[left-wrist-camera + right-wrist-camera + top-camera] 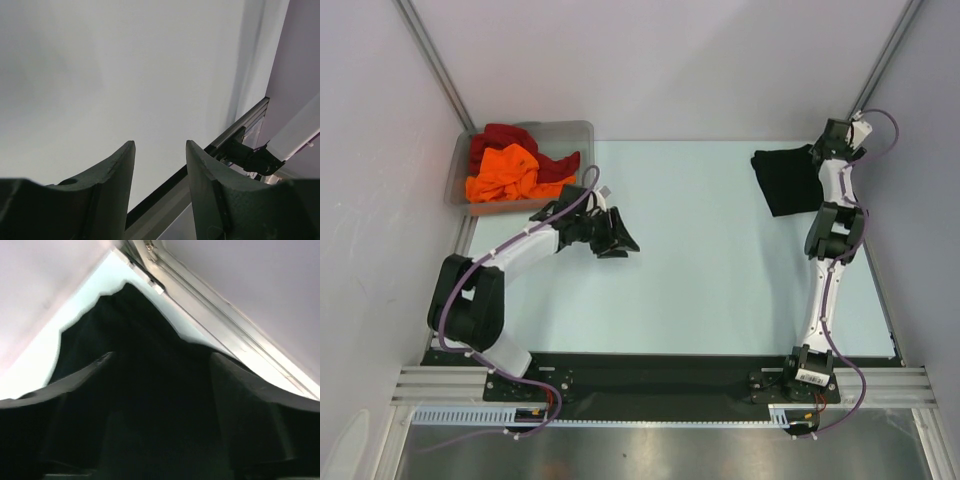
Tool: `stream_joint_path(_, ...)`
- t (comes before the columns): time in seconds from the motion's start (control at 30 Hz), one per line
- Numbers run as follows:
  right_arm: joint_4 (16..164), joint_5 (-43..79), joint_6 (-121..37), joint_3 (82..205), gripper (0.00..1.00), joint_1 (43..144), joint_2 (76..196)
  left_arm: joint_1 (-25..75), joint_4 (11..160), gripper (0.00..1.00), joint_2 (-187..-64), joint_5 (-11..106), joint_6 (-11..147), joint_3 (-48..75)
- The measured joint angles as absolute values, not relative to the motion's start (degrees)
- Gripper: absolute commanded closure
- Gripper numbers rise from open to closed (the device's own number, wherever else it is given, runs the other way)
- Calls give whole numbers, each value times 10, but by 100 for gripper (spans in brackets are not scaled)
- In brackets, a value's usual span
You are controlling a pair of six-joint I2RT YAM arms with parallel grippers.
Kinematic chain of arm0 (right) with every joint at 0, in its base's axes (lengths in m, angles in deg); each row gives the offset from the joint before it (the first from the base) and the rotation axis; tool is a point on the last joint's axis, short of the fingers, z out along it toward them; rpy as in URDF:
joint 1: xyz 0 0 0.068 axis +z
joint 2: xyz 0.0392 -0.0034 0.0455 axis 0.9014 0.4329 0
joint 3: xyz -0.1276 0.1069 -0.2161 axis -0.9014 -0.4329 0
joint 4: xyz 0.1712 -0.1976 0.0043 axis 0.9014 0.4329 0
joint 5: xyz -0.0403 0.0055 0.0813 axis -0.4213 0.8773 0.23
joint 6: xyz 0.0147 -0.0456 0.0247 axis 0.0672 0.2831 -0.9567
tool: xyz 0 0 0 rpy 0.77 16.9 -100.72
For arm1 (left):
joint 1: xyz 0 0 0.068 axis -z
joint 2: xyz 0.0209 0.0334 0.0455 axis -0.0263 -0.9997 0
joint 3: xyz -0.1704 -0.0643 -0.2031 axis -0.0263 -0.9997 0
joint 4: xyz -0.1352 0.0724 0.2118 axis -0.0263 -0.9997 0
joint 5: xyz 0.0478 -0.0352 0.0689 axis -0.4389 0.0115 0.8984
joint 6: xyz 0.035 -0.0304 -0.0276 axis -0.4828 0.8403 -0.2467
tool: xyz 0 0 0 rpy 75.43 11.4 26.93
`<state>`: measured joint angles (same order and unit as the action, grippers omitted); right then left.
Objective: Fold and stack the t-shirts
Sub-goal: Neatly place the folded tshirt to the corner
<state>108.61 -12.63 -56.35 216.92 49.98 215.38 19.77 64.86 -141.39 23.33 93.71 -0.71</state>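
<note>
Closest to me, both arm bases sit bolted at the near edge of the table point(700, 260). From the left base the arm bends up and inward, and the left gripper point(618, 238) hangs over bare tabletop in the left half. On its wrist camera I see the left gripper point(160, 150) with its two dark fingers point(117, 175) standing moderately apart and nothing between them, only pale surface beyond.

The right arm reaches almost straight away from me along the right edge, and the right gripper point(825, 150) ends at the far right corner, over the far edge of the black t-shirt point(785, 180). That shirt lies as a compact, roughly folded dark patch on the table. On the right wrist camera the right gripper point(160, 357) has its jaws spread wide; the black t-shirt point(130, 320) lies under and beyond them, not pinched as far as I can see, though dark cloth against dark fingers makes the contact hard to judge.

Farthest off, at the far left corner, the clear grey bin point(578, 135) holds the orange t-shirt point(505, 175) bunched on top of the dark red t-shirt point(505, 135), both crumpled.
</note>
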Motion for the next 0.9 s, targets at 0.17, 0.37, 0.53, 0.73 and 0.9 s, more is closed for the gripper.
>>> stream_joint_path(0.17,1156,-137,-500,2102,6,512,2064,198,616,48,-1388,233,932,21)
stream_joint_path(0.37,1245,-123,-464,2032,9,534,1933,198,596,47,-1358,229,923,51)
stream_joint_path(0.53,1268,-74,-452,1856,14,548,1811,198,594,47,-1348,225,922,53)
stream_joint_path(0.73,1284,-33,-443,1652,14,543,1733,198,594,47,-1343,224,922,53)
stream_joint_path(0.9,1285,-15,-435,1560,17,532,1710,198,598,47,-1343,220,922,52)
